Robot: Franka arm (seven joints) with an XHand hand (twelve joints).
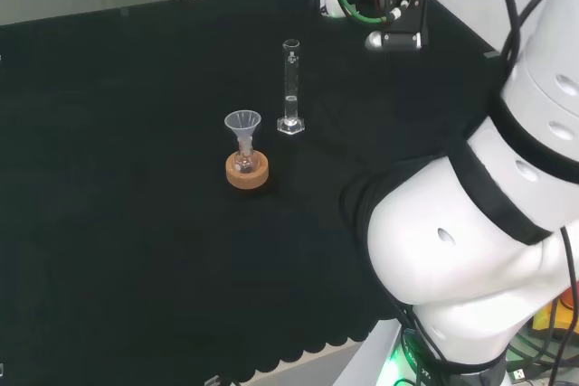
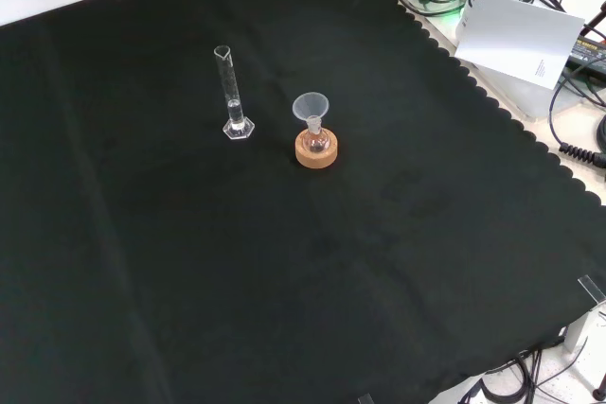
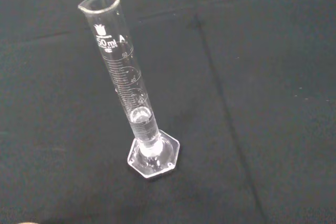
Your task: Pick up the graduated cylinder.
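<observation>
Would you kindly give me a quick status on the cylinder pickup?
Hand high at bench's far right in head view, fingers unclear. Cylinder upright on cloth, untouched. Funnel on cork stand beside it, apart.

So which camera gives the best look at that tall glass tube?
The wrist view: the graduated cylinder stands close and large, with markings and six-sided foot plain. The head view and front view show it small, upright beside the funnel.

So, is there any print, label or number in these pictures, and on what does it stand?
On the graduated cylinder: a white volume marking below the rim, then numbered scale lines down the tube.
On the white sheet of paper beside the cloth, front view: a short line of print, too small to read.
</observation>
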